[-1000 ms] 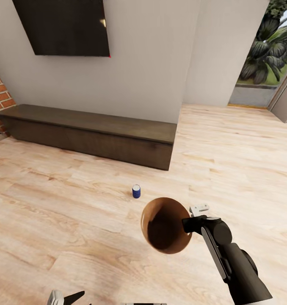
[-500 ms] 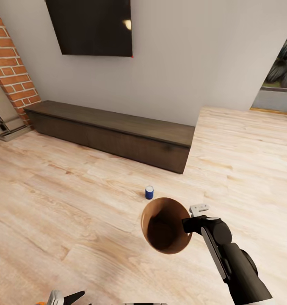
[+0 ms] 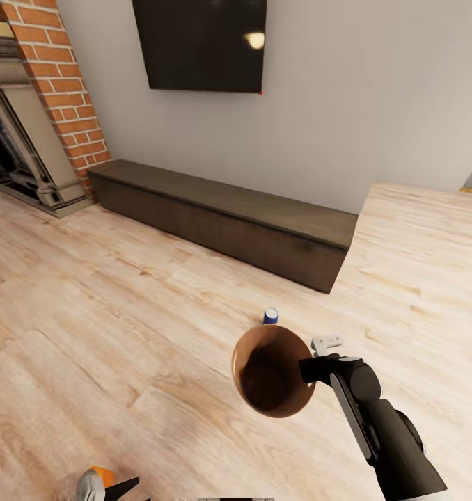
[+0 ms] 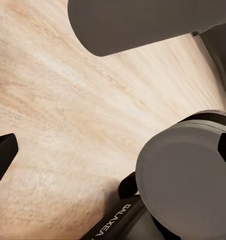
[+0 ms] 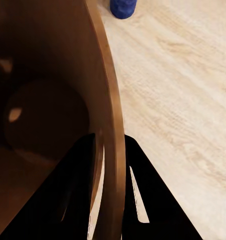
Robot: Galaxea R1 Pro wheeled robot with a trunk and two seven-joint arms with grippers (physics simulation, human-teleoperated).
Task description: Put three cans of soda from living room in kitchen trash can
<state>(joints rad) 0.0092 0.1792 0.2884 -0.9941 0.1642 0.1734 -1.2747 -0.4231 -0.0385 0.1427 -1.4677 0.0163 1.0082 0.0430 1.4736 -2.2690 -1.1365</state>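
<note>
My right gripper [image 3: 307, 369] is shut on the rim of the brown tash can [image 3: 237, 355], which it holds tilted above the floor with the dark inside facing the head camera. In the right wrist view the two black fingers [image 5: 83, 165] straddle the can's wall [image 5: 105, 75]. A dark blue can of soda [image 3: 270, 316] stands upright on the wood floor just beyond the bin, and its base [image 5: 123, 7] shows past the rim. Part of an orange can of soda [image 3: 102, 476] peeks out beside my left gripper [image 3: 114, 488], whose one visible fingertip [image 4: 3, 155] has nothing by it.
A long low dark-wood cabinet [image 3: 229, 219] runs along the grey wall under the black television [image 3: 201, 42]. The red-brick fireplace [image 3: 55, 83] with its carved surround [image 3: 13, 146] stands at far left. Light wood floor [image 3: 90, 313] lies between me and the cabinet.
The head view has swung left, so the wall, cabinet and blue can slid right in the picture. The fireplace and the orange can came into view. The right arm holds the bin as before.
</note>
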